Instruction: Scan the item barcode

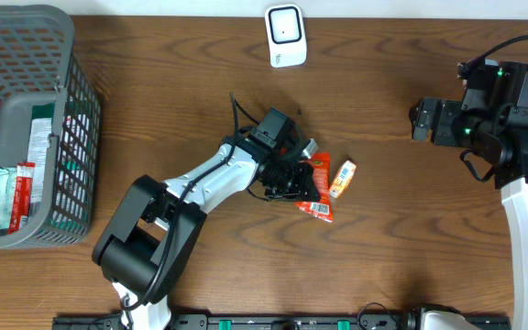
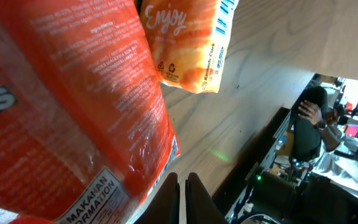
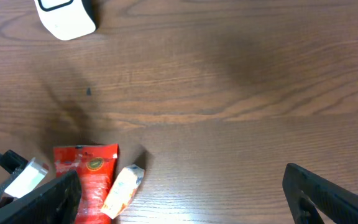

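Left gripper (image 1: 298,187), below the scanner (image 1: 285,35) and toward the table's near edge, jaws together and apparently pinching one edge of the red packet (image 1: 319,203); a small orange packet (image 1: 342,178) lies just beside it, farther right of the scanner. Right gripper (image 3: 182,199), well right of the scanner, jaws wide apart, holding nothing. To scan well, the packet should probably be lifted clear of the orange packet, carried up to the scanner and turned so its barcode (image 2: 171,151), at the pinched edge, faces the window flat and uncovered. Far left of the scanner, the grey basket (image 1: 73,69) holds several packets (image 1: 12,192).
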Controlling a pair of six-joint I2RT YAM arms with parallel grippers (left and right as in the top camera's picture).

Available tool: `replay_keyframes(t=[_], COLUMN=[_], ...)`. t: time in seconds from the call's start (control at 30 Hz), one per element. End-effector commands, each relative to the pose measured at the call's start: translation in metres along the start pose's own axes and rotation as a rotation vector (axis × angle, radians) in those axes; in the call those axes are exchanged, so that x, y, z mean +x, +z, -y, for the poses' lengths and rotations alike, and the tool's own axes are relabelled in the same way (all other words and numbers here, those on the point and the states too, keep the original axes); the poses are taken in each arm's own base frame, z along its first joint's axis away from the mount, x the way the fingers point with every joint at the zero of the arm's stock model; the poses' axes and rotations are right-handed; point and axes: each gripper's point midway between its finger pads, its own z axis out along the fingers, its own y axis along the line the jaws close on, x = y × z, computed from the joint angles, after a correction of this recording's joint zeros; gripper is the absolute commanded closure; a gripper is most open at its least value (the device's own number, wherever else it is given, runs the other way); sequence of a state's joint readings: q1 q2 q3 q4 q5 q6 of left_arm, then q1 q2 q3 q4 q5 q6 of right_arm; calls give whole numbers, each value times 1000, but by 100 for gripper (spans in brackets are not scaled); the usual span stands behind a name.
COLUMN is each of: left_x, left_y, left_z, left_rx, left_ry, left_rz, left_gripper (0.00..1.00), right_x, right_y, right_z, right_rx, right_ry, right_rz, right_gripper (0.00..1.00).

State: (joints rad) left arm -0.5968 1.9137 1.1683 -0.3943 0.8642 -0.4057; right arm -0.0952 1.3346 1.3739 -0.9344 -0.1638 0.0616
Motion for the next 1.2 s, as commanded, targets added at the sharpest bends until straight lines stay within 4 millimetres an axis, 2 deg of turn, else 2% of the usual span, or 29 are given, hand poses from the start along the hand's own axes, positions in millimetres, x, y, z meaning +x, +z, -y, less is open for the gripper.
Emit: replay_keyframes(t=[0.0, 0.13, 0.3, 0.43, 0.6, 1.0, 1.03, 1.17], left_x=[2, 6, 6, 0, -9, -11, -12, -21], left_y=[5, 12, 21, 21, 19, 25, 24, 16], left_z=[-6, -4, -13, -16, -31, -40, -38, -1], left_rx=[-17, -26, -98, -113, -200, -199, -192, -62], left_ry=[-25, -7, 0, 10, 16, 44, 48, 162], left_rz=[-8, -19, -4, 19, 71, 110, 111, 144], left_gripper=[93, 93, 93, 93, 93, 93, 92, 93], right_x=[-6, -6, -6, -6, -6, -6, -6, -6], right_y=[-6, -6, -6, -6, -6, -6, -6, -6], right_z=[0, 0, 0, 0, 0, 0, 0, 0], right_rx=[0, 0, 0, 0, 0, 0, 0, 0], right_ry=[12, 12, 12, 12, 12, 11, 11, 12], right_rz=[22, 22, 22, 22, 22, 22, 22, 22], right_gripper=[1, 1, 1, 1, 1, 1, 1, 1])
